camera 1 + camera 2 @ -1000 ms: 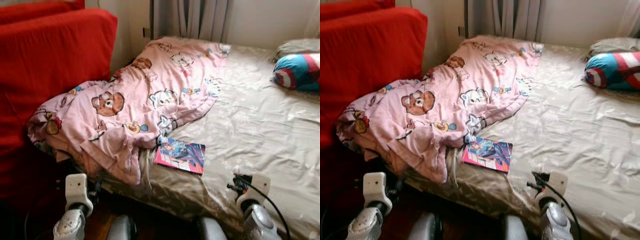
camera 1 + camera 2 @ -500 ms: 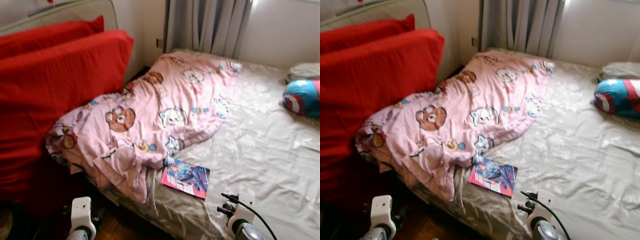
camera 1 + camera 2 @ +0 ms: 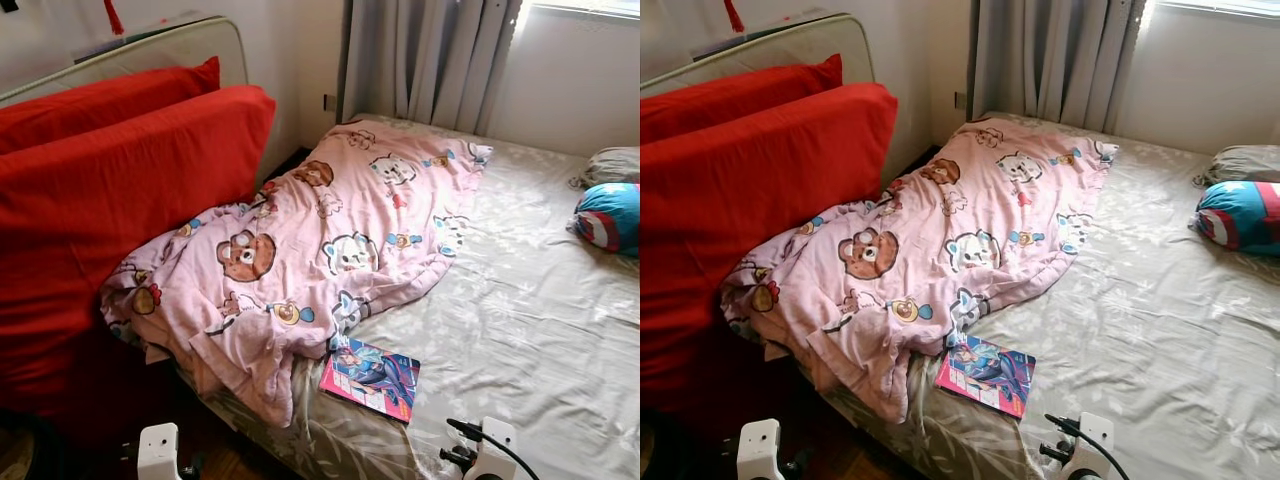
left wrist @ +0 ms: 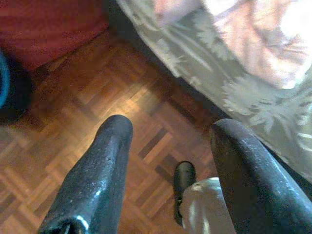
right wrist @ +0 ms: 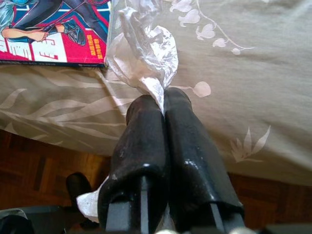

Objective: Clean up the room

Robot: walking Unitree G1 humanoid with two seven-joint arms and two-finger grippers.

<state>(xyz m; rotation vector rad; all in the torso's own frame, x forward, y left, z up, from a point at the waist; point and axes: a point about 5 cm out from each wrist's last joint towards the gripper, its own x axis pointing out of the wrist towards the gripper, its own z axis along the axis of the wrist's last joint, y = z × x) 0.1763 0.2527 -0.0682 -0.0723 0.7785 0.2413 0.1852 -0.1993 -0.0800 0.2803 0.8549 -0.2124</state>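
Note:
A crumpled clear plastic wrapper [image 5: 141, 48] sticks out of my right gripper [image 5: 163, 100], which is shut on it just above the beige bedsheet [image 5: 234, 58] at the bed's near edge. Beside the wrapper lies a colourful magazine [image 3: 370, 378], near the hem of a rumpled pink cartoon blanket [image 3: 320, 240]. My left gripper [image 4: 170, 131] hangs open over the parquet floor [image 4: 97, 97] beside the bed, with nothing between its fingers [image 4: 105, 165]. Both wrists peek in at the bottom of the eye views, the right one [image 3: 487, 455] by the bed's near edge.
Large red cushions [image 3: 120, 200] stand against the wall left of the bed. A blue and red pillow [image 3: 610, 215] and a grey one lie at the far right. Grey curtains [image 3: 430, 60] hang behind. The bed's skirt [image 4: 234, 92] borders the floor strip.
The head view has tilted upward: bed and cushions sit lower in the picture and both wrists have sunk to its bottom edge. Nothing on the bed has moved.

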